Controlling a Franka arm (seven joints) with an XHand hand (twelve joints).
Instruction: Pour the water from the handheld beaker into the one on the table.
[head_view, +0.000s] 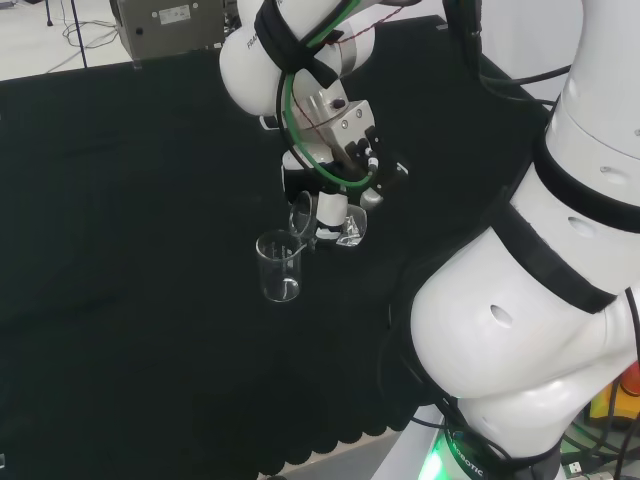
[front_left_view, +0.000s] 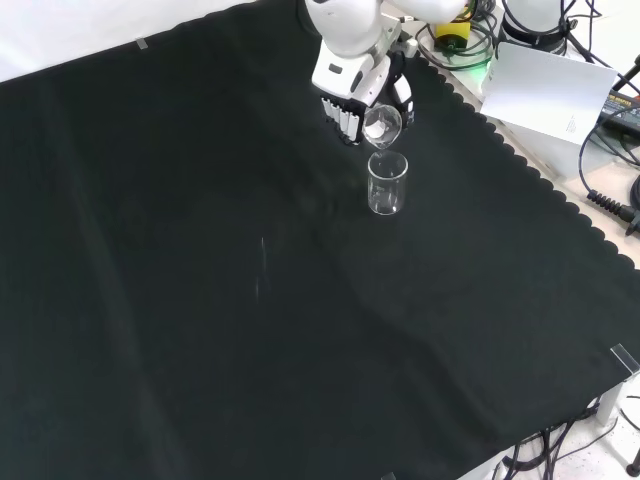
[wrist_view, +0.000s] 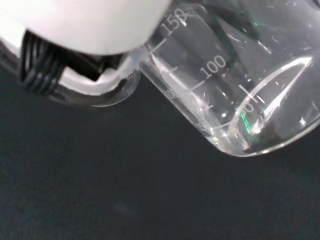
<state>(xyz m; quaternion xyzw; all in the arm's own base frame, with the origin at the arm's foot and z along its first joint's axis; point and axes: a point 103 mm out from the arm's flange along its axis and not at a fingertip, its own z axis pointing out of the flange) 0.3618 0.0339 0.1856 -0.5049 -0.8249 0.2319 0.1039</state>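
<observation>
A clear glass beaker (head_view: 279, 266) stands upright on the black cloth, also seen as the beaker (front_left_view: 387, 184) in the front view. My hand (head_view: 335, 205) is curled round a second clear beaker (head_view: 305, 214), tipped on its side with its mouth over the standing one's rim. From the front the held beaker (front_left_view: 382, 124) hangs just above the standing one, with the hand (front_left_view: 350, 105) behind it. In the wrist view the held beaker (wrist_view: 235, 90) lies tilted, its printed scale showing, beside a white finger (wrist_view: 95, 30). I cannot tell the water level in either.
The arm's white links (head_view: 540, 290) stand at the right of the head view. A grey box (head_view: 170, 25) sits beyond the cloth's far edge. Cables and a white sheet (front_left_view: 545, 95) lie off the cloth's scalloped edge in the front view.
</observation>
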